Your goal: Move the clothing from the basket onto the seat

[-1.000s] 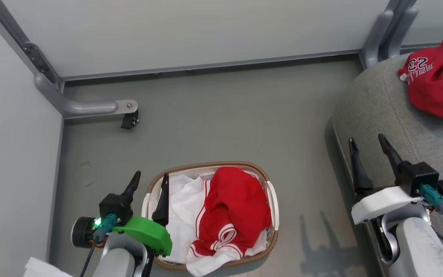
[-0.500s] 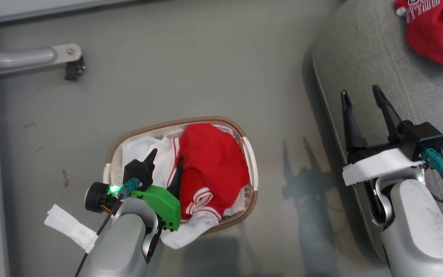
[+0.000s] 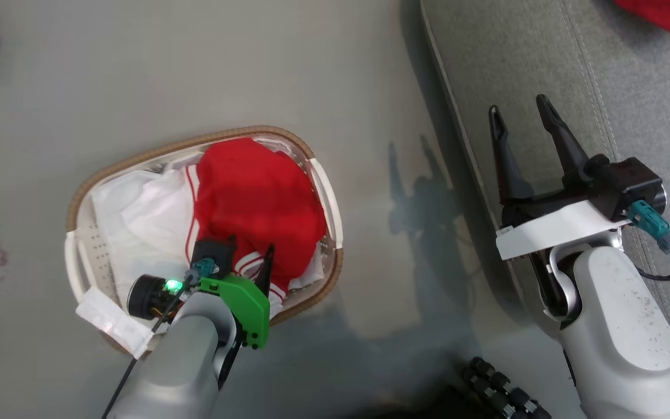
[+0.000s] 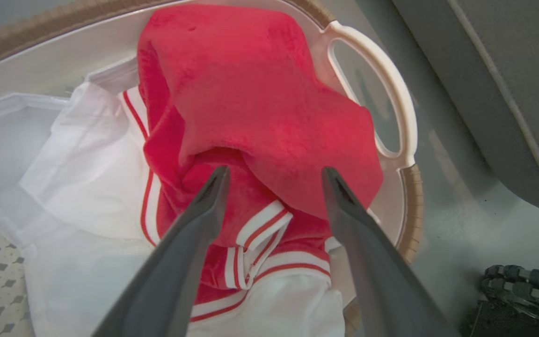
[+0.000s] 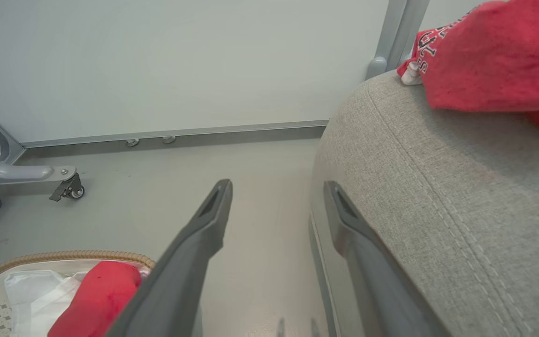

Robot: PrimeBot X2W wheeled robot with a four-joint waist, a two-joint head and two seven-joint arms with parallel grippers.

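- The basket stands on the grey floor at about 8 o'clock in the head view. Its long axis runs roughly from 9 o'clock to 3 o'clock, with the 3 o'clock handle tipped slightly upward.
- A red garment lies bunched in the 3 o'clock half of the basket. It stretches from 12 o'clock to 6 o'clock, and its white-striped trim is at the 6 o'clock end.
- The white liner fills the 9 o'clock half of the basket, rumpled beside the red cloth.
- The left hand hangs over the basket's 6 o'clock side with its fingers spread wide and pointing toward 12 o'clock. In the left wrist view the two tips straddle a fold of the red garment just above its trim. Whether they touch the cloth cannot be told, and nothing is gripped.
- The seat takes up the head view from 1 o'clock to 4 o'clock, well apart from the basket.
- A second red garment rests on the seat at its far 1 o'clock corner, with black-and-white lettering at its edge.
- The right hand is spread wide and empty. It points toward 12 o'clock above the seat's near edge and touches nothing.
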